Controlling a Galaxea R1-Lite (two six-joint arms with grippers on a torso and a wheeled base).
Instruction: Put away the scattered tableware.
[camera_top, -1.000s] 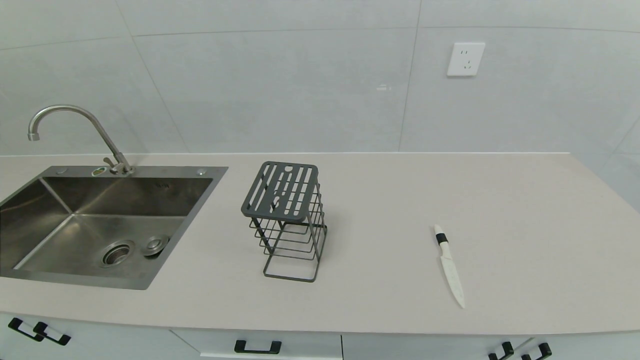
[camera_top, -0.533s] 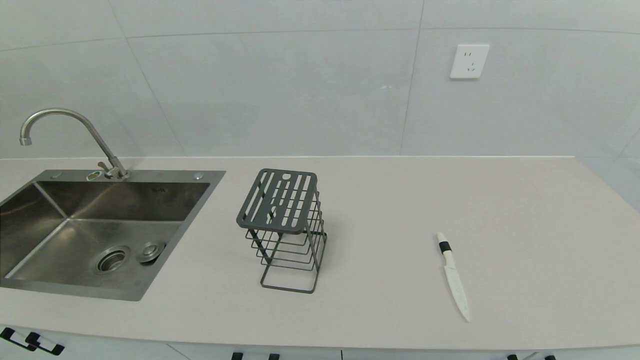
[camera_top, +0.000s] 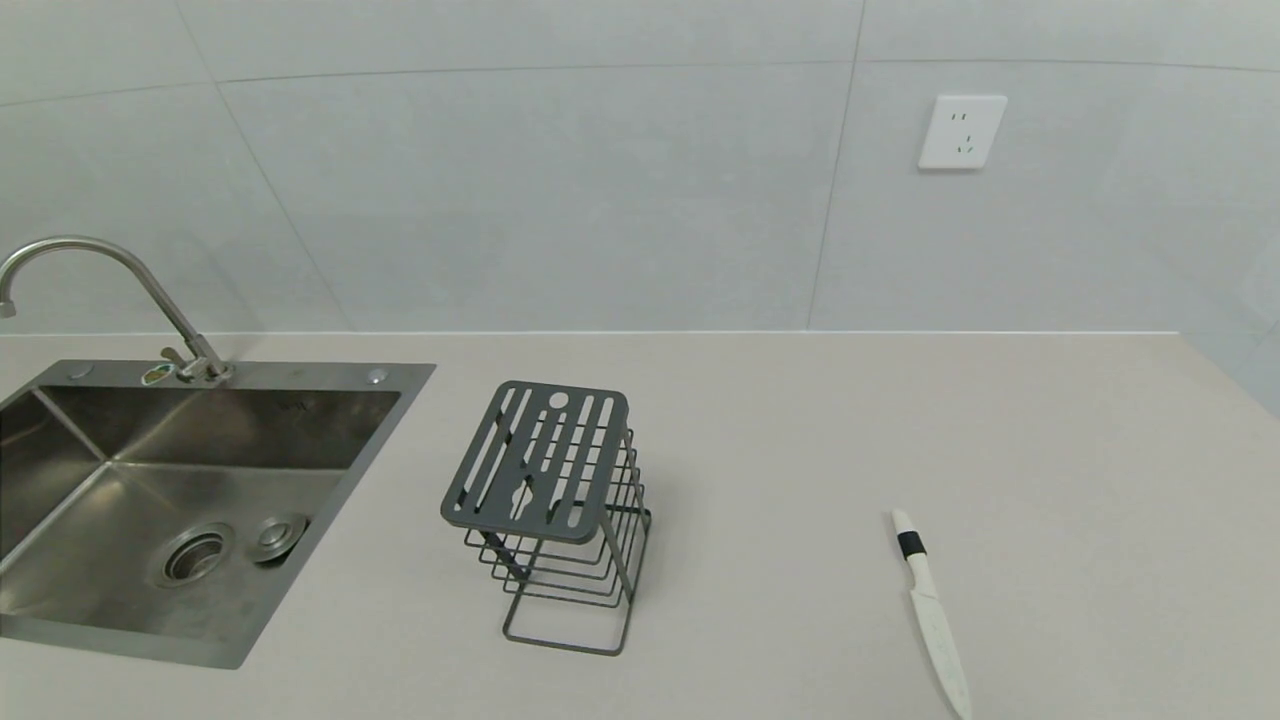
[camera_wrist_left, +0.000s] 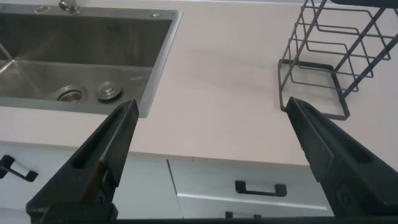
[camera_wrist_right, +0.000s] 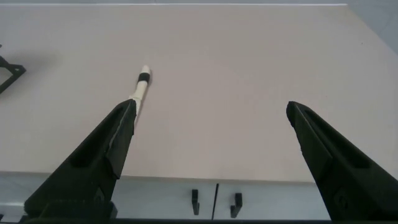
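While nothing is held yet, the knife (camera_top: 930, 610) is seen lying flat on the table (camera_top: 780, 480), well apart from the rack (camera_top: 540, 465) and to its right. Its handle end, with the black band, is pointed away from the robot, and the sharp tip is pointed toward it.

The right hand (camera_wrist_right: 210, 106) is spread wide open near the front edge of the table, with the knife just ahead of it. The left hand (camera_wrist_left: 211, 104) is spread wide open too, between the sink (camera_top: 250, 425) and the rack.

The knife is likely best picked up by the right hand. The handle should be gripped near the black band, not the thin blade, which could slip. The fingers should be set on both sides before they are closed. After that, the tip should be lined up with a slot in the rack's top and slid in slowly, so the light rack is not pushed over.
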